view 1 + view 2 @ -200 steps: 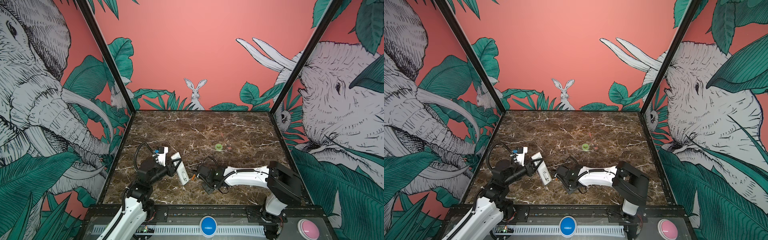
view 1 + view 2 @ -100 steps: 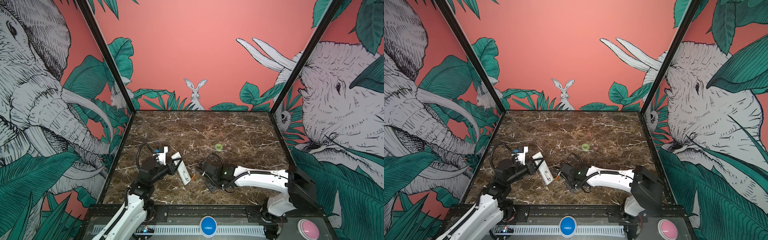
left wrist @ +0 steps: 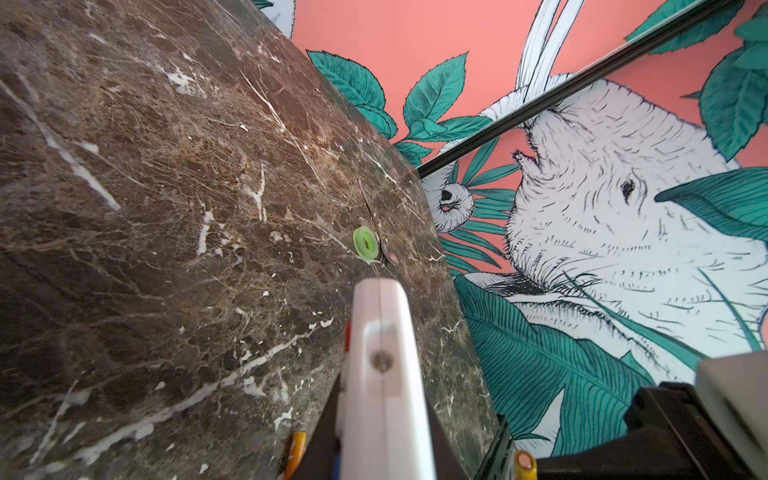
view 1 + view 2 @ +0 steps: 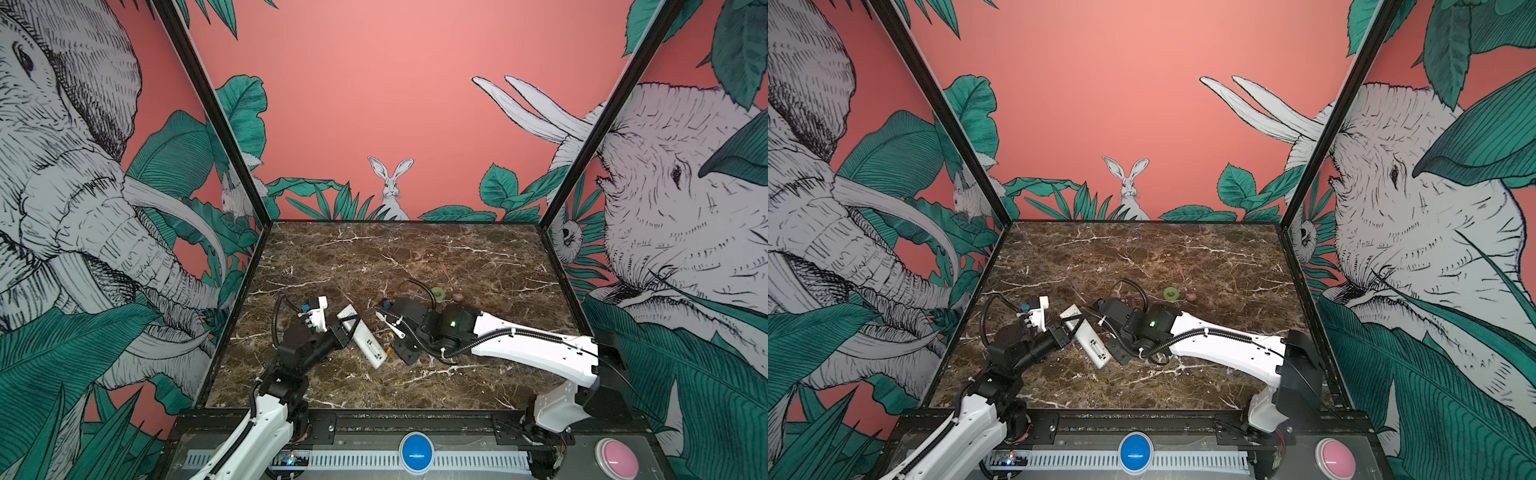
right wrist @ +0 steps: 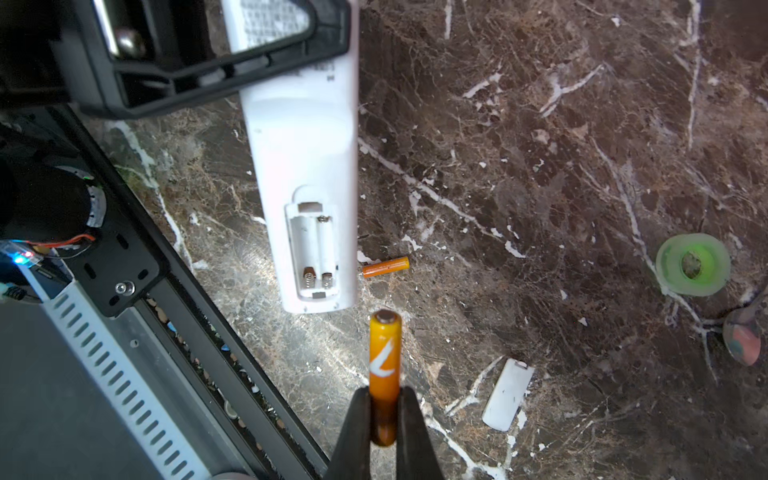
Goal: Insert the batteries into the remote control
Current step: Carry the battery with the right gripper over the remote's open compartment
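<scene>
**Remote held up, one battery gripped**

The marble table (image 4: 415, 257) carries everything. Near left of centre, the left gripper (image 4: 348, 326) is clamped across the white remote control (image 4: 365, 340) and holds it tilted. The right gripper (image 5: 385, 409) faces the remote's near end, its fingers pinched on a battery (image 5: 385, 353). A green roll (image 4: 437, 294) lies farther back, well apart. Only the right wrist view shows the empty battery bay (image 5: 313, 253) and the loose cover (image 5: 508, 394). The second battery (image 5: 385, 266) lies just beside the remote.
</scene>
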`<state>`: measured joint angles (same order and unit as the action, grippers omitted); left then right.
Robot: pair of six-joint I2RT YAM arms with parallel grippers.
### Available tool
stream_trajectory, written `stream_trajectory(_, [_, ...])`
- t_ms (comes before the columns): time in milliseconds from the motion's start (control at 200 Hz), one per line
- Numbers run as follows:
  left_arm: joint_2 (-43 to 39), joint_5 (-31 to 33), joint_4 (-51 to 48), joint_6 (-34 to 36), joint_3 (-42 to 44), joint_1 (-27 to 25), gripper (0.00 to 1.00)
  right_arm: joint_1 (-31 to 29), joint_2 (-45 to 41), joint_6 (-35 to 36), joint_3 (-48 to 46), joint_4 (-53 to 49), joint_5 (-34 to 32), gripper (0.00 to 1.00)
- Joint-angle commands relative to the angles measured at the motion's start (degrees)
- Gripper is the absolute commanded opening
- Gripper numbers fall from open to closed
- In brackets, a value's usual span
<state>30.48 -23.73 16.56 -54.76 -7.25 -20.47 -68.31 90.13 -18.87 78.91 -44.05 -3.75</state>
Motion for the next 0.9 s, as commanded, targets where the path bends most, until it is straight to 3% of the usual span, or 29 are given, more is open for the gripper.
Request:
stream_trajectory(0, [-2.4, 2.2, 0.6, -3.8, 0.8, 0.2, 0.0, -0.3, 3.1, 1.4, 3.3, -4.8, 2.4, 0.0])
stream_trajectory(480, [-3.0, 2.5, 1.5, -7.9, 2.0, 0.3, 0.0, -0.9, 9.4, 0.0, 9.8, -5.1, 7.9, 0.0])
stream_trajectory(890, [-2.7, 1.9, 2.7, -8.9, 2.4, 0.2, 0.0, -0.9, 9.3, -2.7, 5.2, -0.9, 7.8, 0.0])
